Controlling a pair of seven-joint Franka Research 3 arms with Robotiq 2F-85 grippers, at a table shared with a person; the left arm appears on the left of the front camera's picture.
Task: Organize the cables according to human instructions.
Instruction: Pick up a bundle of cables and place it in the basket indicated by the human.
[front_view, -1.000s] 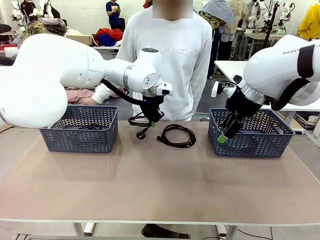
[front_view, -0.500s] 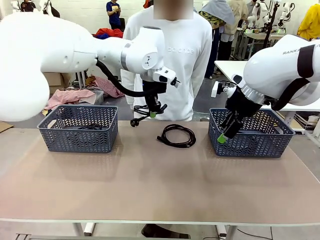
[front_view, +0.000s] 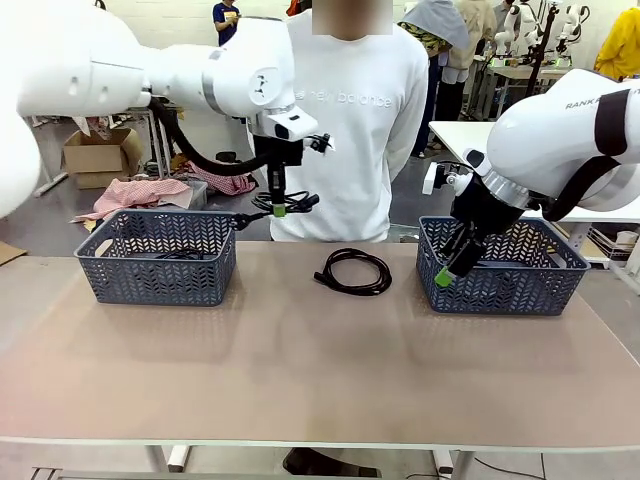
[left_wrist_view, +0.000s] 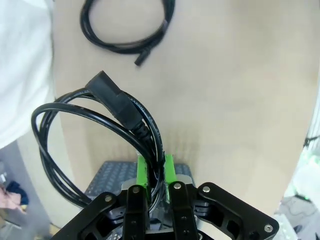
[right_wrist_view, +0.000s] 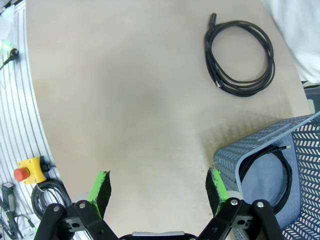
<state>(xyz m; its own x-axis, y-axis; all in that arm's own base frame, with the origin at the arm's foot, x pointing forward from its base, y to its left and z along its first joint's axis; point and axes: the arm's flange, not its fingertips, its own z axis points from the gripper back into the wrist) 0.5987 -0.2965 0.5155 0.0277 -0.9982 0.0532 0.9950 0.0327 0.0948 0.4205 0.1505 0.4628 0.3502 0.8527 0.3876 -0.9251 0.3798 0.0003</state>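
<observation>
My left gripper (front_view: 279, 209) hangs high over the table's far edge, just right of the left basket, shut on a coiled black cable (front_view: 262, 207). In the left wrist view the green fingers (left_wrist_view: 142, 171) pinch that cable (left_wrist_view: 60, 125), its loop and chunky plug (left_wrist_view: 113, 93) hanging free. A second coiled cable (front_view: 354, 270) lies on the table's middle, also seen as the loop (left_wrist_view: 127, 25) and the coil (right_wrist_view: 242, 58). My right gripper (front_view: 446, 272) hovers open by the right basket's front left corner, nothing between its fingers (right_wrist_view: 102, 185).
The left grey basket (front_view: 160, 282) holds a dark cable (front_view: 176, 255). The right grey basket (front_view: 505, 292) holds a cable too (right_wrist_view: 267, 170). A person in a white top (front_view: 350, 120) stands at the far side. A red stop button (right_wrist_view: 21, 173) sits beyond the table edge.
My left gripper has risen with the cable and swung left toward the left basket. The right arm and the cable on the table have stayed put.
</observation>
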